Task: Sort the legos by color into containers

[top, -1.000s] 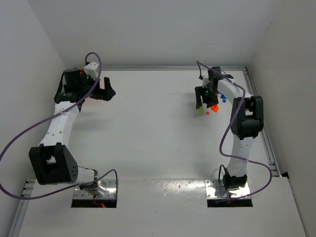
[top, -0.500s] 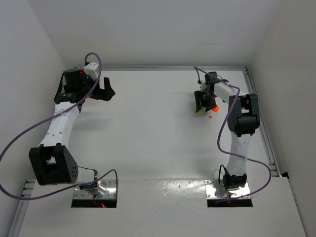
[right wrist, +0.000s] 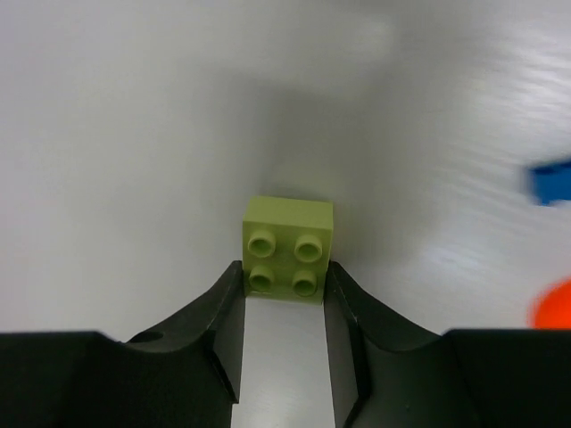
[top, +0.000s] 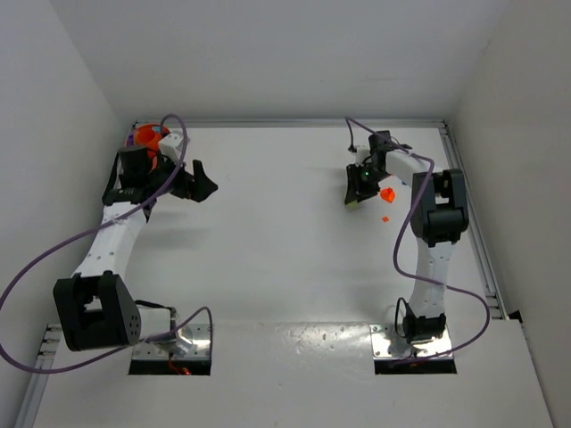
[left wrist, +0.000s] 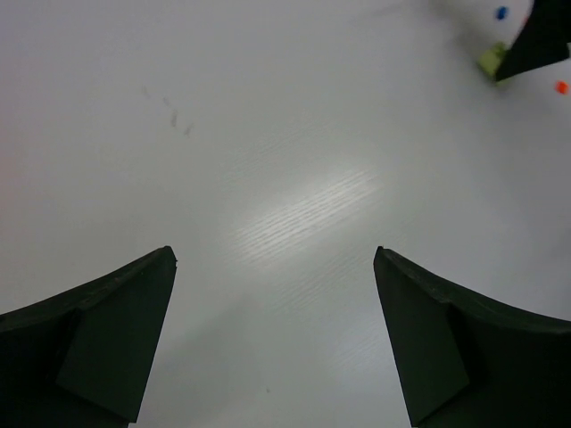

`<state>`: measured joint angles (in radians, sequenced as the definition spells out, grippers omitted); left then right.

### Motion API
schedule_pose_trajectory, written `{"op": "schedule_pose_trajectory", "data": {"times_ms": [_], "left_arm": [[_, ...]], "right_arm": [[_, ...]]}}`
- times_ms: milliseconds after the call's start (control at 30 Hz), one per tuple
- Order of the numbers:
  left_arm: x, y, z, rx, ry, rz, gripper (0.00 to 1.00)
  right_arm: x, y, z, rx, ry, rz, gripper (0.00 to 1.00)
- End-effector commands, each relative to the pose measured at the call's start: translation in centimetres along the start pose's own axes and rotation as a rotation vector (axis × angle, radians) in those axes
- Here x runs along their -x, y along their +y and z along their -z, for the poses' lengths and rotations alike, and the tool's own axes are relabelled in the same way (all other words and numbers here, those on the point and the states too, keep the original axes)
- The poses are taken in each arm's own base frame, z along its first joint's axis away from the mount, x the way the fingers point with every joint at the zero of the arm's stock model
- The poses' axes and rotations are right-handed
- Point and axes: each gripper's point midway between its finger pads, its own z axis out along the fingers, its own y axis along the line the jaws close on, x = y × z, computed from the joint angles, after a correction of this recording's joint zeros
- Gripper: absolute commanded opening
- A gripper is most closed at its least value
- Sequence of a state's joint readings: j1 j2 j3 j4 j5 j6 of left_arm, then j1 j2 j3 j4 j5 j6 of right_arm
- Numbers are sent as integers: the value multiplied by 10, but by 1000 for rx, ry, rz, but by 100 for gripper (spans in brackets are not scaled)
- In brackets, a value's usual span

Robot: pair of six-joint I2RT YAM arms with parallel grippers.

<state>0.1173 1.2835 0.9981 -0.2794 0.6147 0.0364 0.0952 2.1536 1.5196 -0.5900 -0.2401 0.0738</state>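
From above, the left tool (top: pixel 198 185) hangs over the far left of the white tabletop (top: pixel 285 259), with the orange bowl (top: pixel 143 135) behind its arm in the far left corner. The right tool (top: pixel 356 191) is down at the tabletop on the far right, a yellow-green brick (top: pixel 354 203) showing at its tip. An orange brick (top: pixel 387 193) lies just beside it, and a smaller orange bit (top: pixel 385 218) lies a little nearer the bases. In the left wrist view, the two dark fingers (left wrist: pixel 107 334) stand wide apart over bare tabletop with nothing between them. Far off at the top right are the yellow-green brick, the dark tip of the right tool touching it, and a blue brick (left wrist: pixel 501 12). In the right wrist view, the tool is narrow: its fingertips (right wrist: pixel 227 308) press the near sides of the four-stud yellow-green brick, which is held between them. The blue brick and the orange brick are blurred at the right edge.
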Motion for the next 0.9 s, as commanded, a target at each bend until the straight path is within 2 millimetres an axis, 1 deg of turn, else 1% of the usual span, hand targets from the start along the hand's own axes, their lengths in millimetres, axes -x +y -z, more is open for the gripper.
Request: {"op": "schedule_pose_trajectory", "data": {"times_ms": [0, 33, 67, 100, 133, 167, 200, 233, 267, 300, 333, 367, 400, 433, 467, 500, 533, 567, 600, 633, 667, 700, 767, 833, 867], "left_arm": [[21, -50, 12, -290, -117, -82, 99], [15, -63, 15, -374, -116, -84, 99], [18, -67, 14, -384, -125, -101, 99], [18, -77, 16, -431, -126, -106, 99], [19, -90, 17, -475, -131, -136, 99], [19, -101, 19, -531, -137, -149, 99], [18, -110, 20, -565, -134, -156, 99], [15, -117, 18, -595, -124, -155, 99], [15, -133, 17, -638, -113, -179, 99], [16, -142, 17, -660, -120, -233, 99], [7, -149, 16, -673, -90, -241, 99], [9, -154, 14, -682, -85, -276, 99], [2, -164, 9, -712, -78, -346, 97], [-2, -166, 5, -709, -62, -377, 97], [-10, -170, 6, -716, -30, -395, 95], [-15, -177, 2, -737, -31, -469, 94], [-23, -177, 1, -728, -3, -490, 92], [-30, -177, -1, -733, 18, -514, 91], [-33, -179, -2, -751, 3, -592, 88], [-38, -180, -2, -758, 9, -634, 87], [-48, -177, -1, -765, 41, -649, 86], [-51, -180, -1, -787, 28, -719, 83], [-55, -179, -2, -786, 35, -761, 79], [-63, -177, -3, -798, 36, -797, 74], [-64, -180, -3, -808, 30, -817, 72]], "right_arm": [[3, 79, 33, 428, -20, 114, 12], [-4, 97, 43, 526, 30, 153, 12], [-6, 109, 52, 617, 48, 167, 12], [-11, 126, 60, 706, 84, 194, 12], [-17, 159, 94, 855, 166, 171, 12], [-25, 168, 89, 966, 182, 233, 10], [-23, 179, 91, 999, 200, 202, 10], [-26, 185, 93, 1013, 203, 206, 10], [-30, 198, 98, 1041, 205, 226, 10], [-33, 205, 100, 1036, 215, 253, 10], [-35, 213, 104, 1041, 217, 278, 10], [-39, 220, 104, 1046, 229, 292, 10], [-42, 233, 108, 1071, 231, 311, 10], [-43, 239, 110, 1086, 239, 305, 9], [-46, 245, 112, 1110, 246, 296, 9], [-48, 249, 112, 1111, 259, 292, 9], [-51, 256, 114, 1124, 271, 290, 9], [-52, 257, 117, 1134, 269, 284, 9], [-55, 262, 117, 1136, 284, 285, 9], [-59, 269, 121, 1152, 290, 290, 9], [-60, 269, 123, 1152, 292, 288, 9], [-69, 276, 122, 1158, 320, 298, 9], [-76, 283, 125, 1171, 334, 305, 8], [-84, 293, 129, 1176, 358, 321, 8], [-86, 296, 129, 1178, 364, 327, 8]]}}
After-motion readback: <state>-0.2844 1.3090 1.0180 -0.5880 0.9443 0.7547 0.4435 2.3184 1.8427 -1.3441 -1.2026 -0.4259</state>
